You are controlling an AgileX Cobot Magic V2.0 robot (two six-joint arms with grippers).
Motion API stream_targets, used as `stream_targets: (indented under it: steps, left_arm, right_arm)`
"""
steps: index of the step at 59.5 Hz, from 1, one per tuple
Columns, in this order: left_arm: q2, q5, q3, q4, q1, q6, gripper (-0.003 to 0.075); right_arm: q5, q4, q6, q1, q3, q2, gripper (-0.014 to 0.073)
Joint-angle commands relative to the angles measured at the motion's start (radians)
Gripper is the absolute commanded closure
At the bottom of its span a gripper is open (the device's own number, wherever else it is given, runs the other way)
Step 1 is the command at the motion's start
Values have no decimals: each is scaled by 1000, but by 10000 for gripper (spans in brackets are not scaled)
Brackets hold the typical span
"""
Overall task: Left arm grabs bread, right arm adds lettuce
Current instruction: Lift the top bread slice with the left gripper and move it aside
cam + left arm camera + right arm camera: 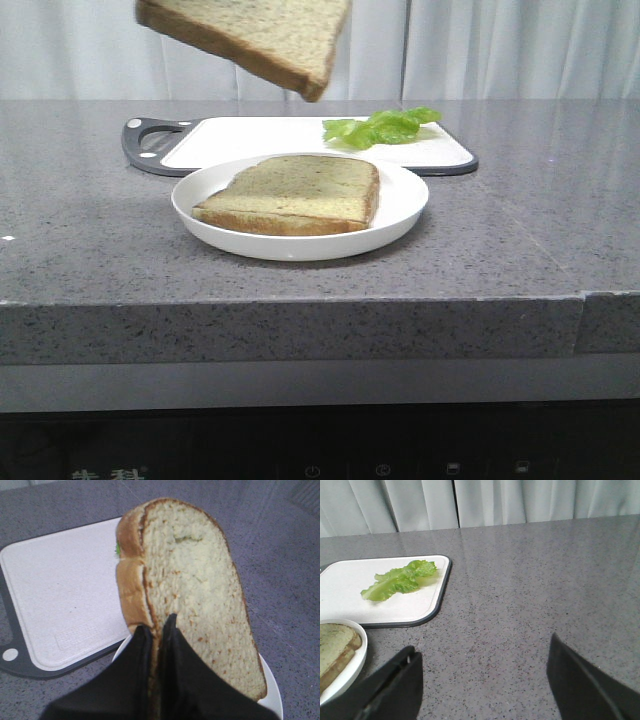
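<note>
Bread's up in the air, lettuce hasn't left the board

The left claw is clamped tight on one edge of the bread, both fingers pinching the slice so it sticks out from the tips, tilted, hanging above the white plate and a bit to its left in the front view. Count-wise: two slices, the held one plus a second slice lying flat on the plate, one plate, one cutting board, and one bit of lettuce. The lettuce lies on the board just behind the plate, toward its right. The right claw is spread wide over bare counter, right of the plate, holding nothing, well clear of the lettuce.
</note>
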Motion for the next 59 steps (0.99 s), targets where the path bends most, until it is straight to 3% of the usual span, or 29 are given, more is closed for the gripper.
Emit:
stream_targets:
  steps: [1, 19, 29, 59]
  left_arm:
    - [-85, -132, 32, 6, 27, -3, 741]
    - [-298, -122, 212, 34, 234, -3, 741]
    - [-421, -117, 293, 50, 293, -3, 741]
    - [-563, -102, 391, 58, 377, -3, 741]
  right_arm:
    - [-90, -14, 0, -5, -37, 14, 56]
    - [-126, -15, -33, -4, -40, 119, 56]
    - [-154, -15, -43, -3, -78, 258, 56]
    - [-132, -15, -242, 189, -520, 860, 57]
